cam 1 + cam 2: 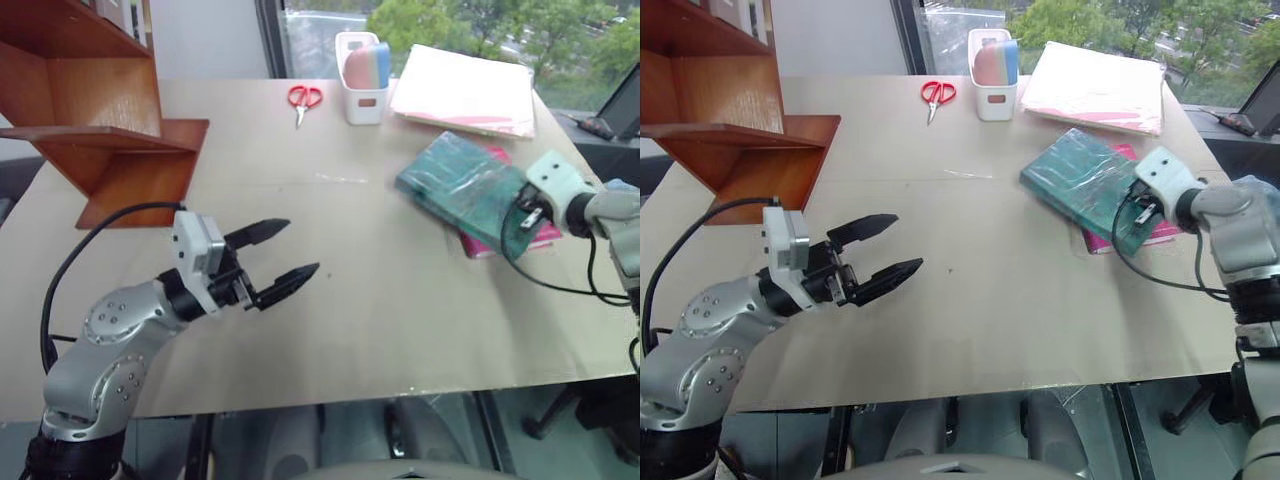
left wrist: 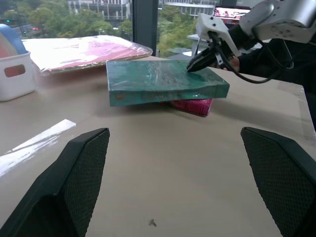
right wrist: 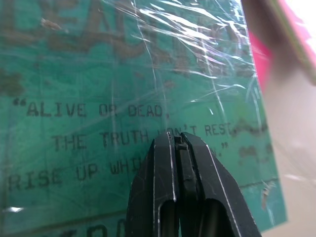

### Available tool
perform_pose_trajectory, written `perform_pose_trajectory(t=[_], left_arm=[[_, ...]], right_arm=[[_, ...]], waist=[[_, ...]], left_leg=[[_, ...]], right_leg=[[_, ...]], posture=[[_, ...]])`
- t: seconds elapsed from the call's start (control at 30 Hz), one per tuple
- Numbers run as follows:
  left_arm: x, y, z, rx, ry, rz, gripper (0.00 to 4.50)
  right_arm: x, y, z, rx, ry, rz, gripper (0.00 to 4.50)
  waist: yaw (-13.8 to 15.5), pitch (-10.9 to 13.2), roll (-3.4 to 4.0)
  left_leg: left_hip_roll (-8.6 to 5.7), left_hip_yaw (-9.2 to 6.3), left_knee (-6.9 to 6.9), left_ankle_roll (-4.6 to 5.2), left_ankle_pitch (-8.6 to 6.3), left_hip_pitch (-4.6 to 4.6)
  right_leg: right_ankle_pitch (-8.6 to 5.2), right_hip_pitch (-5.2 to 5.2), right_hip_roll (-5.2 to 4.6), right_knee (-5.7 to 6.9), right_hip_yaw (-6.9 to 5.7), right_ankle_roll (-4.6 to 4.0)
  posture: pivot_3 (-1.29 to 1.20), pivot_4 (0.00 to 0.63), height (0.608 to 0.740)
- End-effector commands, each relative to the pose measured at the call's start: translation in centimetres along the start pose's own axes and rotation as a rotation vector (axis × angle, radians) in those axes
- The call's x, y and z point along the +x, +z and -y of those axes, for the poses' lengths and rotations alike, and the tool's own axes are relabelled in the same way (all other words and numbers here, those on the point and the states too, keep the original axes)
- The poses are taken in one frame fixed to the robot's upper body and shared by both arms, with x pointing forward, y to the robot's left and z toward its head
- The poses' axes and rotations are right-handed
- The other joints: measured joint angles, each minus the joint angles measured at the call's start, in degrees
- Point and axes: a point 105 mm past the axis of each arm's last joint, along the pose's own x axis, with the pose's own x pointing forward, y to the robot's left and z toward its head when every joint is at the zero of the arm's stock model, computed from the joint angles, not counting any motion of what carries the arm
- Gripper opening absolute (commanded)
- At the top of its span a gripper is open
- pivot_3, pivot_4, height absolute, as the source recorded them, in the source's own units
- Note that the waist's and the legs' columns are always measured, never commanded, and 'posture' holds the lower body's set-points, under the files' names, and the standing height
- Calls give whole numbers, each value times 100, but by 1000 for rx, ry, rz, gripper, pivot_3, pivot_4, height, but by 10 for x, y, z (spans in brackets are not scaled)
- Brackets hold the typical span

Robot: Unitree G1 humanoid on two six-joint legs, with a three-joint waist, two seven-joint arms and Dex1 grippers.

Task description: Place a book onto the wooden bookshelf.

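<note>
Low in the left of the frame, left gripper (image 1: 283, 258) spread wide, empty. At right — right gripper (image 2: 193, 66) pinched shut, tips on the teal book (image 1: 468, 188), not holding it. Pickup step; next, reopen and straddle an edge, then carry to the bookshelf (image 1: 95, 120), upper left.

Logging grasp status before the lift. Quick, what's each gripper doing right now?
Left gripper: open, holding nothing, above the table.
Right gripper: shut, fingertips over the book's cover, nothing between them.

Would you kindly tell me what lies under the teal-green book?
A magenta-pink book lies beneath the teal-green book, its corner and edge poking out; the rest is covered.
</note>
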Motion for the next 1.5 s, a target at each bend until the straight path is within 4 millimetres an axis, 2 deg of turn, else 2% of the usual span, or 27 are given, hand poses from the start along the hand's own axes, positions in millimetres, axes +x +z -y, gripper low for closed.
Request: perform_pose_trajectory(t=[0.03, 0.07, 0.27, 0.37, 0.43, 0.57, 0.73, 0.83, 0.97, 1.1, 1.27, 1.37, 1.5], left_arm=[[-1, 15, 0, 71, 15, 44, 4500], [0, 15, -1, 71, 15, 44, 4500], [3, 16, -5, 79, 8, 53, 4500], [6, 16, -5, 83, -2, 60, 4500], [8, 16, -4, 84, -6, 62, 4500], [11, 15, -1, 71, -28, 65, 4500], [18, 13, 2, 62, -46, 71, 4500], [20, 13, 3, 62, -50, 75, 4500], [20, 13, 2, 61, -47, 74, 4500], [17, 13, 4, 58, -32, 73, 4500], [9, 15, 7, 59, 8, 66, 4500], [6, 15, 8, 57, 19, 59, 4500], [4, 15, 10, 55, 32, 57, 4500]], right_arm=[[4, -4, -9, 81, 23, -9, 166], [3, -3, -7, 86, 9, -6, 166], [-15, 15, 50, 73, -251, 52, 166], [-17, 27, 73, 178, -332, 105, 166], [-17, 29, 88, 193, -396, 53, 166], [-13, 34, 103, 265, -422, 49, 166], [-6, 20, 118, 362, -485, -27, 166], [-3, 14, 118, 568, -521, -32, 166], [7, 13, 106, 835, -482, 8, 166], [14, 7, 99, 1000, -484, 37, 166], [26, -19, 81, 1009, -487, -59, 166], [27, -21, 80, 1001, -485, -66, 166], [19, -14, 93, 982, -513, 3, 166]], waist=[[-4, 0, 2], [-2, 1, 2], [15, 14, 21], [5, 24, 36], [-9, 28, 43], [-6, 30, 47], [8, 37, 54], [0, 40, 59], [-17, 42, 62], [-11, 43, 64], [-12, 43, 63], [-8, 38, 60], [-10, 40, 62]], left_leg=[[2, 0, 8, 0, 1, 1], [3, 1, 16, 0, 1, 3], [1, 17, 46, 1, 1, -10], [-1, 23, 41, 3, 0, -20], [-1, 26, 29, 3, 0, -23], [-1, 32, 7, 4, -2, -20], [-6, 41, -6, 9, -5, -23], [-6, 42, -13, 10, -6, -23], [-6, 44, -20, 10, -5, -19], [-6, 46, -24, 10, -5, -19], [-6, 48, -25, 10, -6, -19], [-6, 49, -25, 10, -6, -16], [-7, 49, -24, 10, -6, -13]], right_leg=[[1, 1, 2, 4, 1, 1], [1, 2, 2, 8, 2, 1], [3, 5, -5, 6, 11, 1], [10, -11, -3, 7, 18, 12], [10, -18, -2, 5, 21, 12], [8, -21, -2, -6, 24, 9], [8, -21, -9, -28, 28, 9], [8, -21, -9, -29, 28, 9], [9, -22, -8, -30, 31, 9], [8, -22, -8, -32, 33, 9], [9, -22, -8, -35, 35, 9], [9, -20, -9, -35, 35, 9], [9, -18, -9, -34, 36, 9]], posture=[[0, 150, 740], [0, 150, 740], [0, 150, 740], [0, 150, 740], [0, 150, 740], [0, 150, 740], [0, 150, 740], [0, 150, 740], [0, 150, 740], [0, 150, 740], [0, 150, 740], [0, 150, 740], [0, 150, 740]])
